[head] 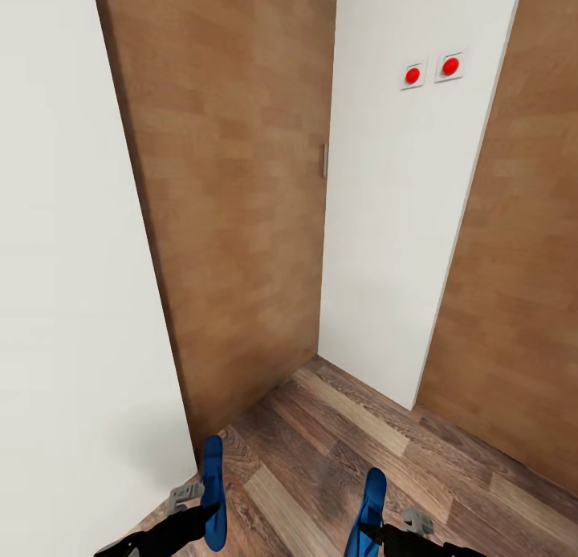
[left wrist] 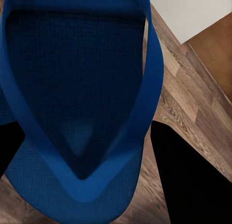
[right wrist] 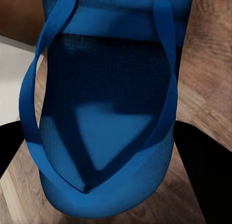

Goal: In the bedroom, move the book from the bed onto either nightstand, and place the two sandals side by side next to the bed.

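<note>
Down at the near left, above the wood-plank floor [head: 337, 453], the left gripper [head: 201, 513] is clamped on one blue sandal [head: 213, 493], which stands on edge, its length pointing away toward the far wall. The left wrist view shows that sandal [left wrist: 72, 88] close up, thin toe straps meeting in a V, a dark finger [left wrist: 193, 175] beside it. Beyond it rises a white wall [head: 64, 260], then a brown wooden door [head: 233, 196] with a small metal handle [head: 324, 160]. Further right, a white wall panel [head: 393, 236] carries two red buttons [head: 431, 71], and another brown door [head: 514, 300] follows. Near right, the right gripper [head: 377, 529] grips the second sandal [head: 369, 509], likewise on edge; the right wrist view has its sole and straps [right wrist: 106, 112] close up.
</note>
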